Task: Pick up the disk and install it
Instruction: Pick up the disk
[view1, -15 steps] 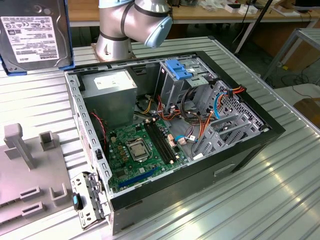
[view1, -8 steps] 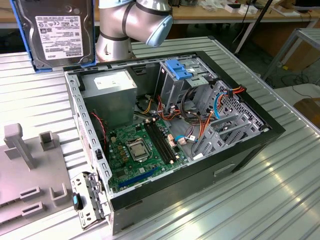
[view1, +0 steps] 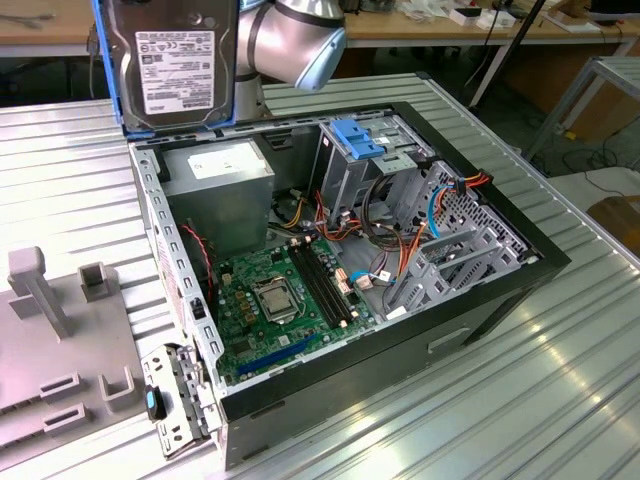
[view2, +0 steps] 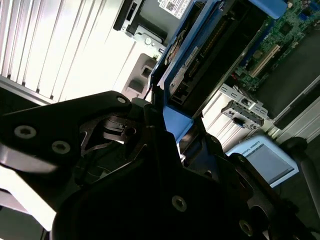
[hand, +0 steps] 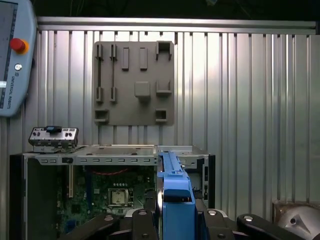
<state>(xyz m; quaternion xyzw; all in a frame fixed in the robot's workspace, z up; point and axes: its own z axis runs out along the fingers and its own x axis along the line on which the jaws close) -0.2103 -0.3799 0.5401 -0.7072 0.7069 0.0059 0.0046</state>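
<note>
Your gripper (hand: 176, 220) is clamped on the disk (view1: 175, 62). A grey fixture plate (view1: 50, 370) lies beside the computer case (view1: 500, 290), on the exterior view's left. The disk hangs upright above the case's power supply (view1: 218, 190).

We took this for a robotics lab or workshop: a ribbed metal table (view1: 560, 380) carried an opened computer case (view1: 330, 385) and a grey slotted fixture plate (hand: 134, 82), a robot arm (view1: 295, 35) hung over them, a teach pendant (hand: 12, 65) with a red button sat near the case, and wooden benches (view1: 420, 30) stood behind
</note>
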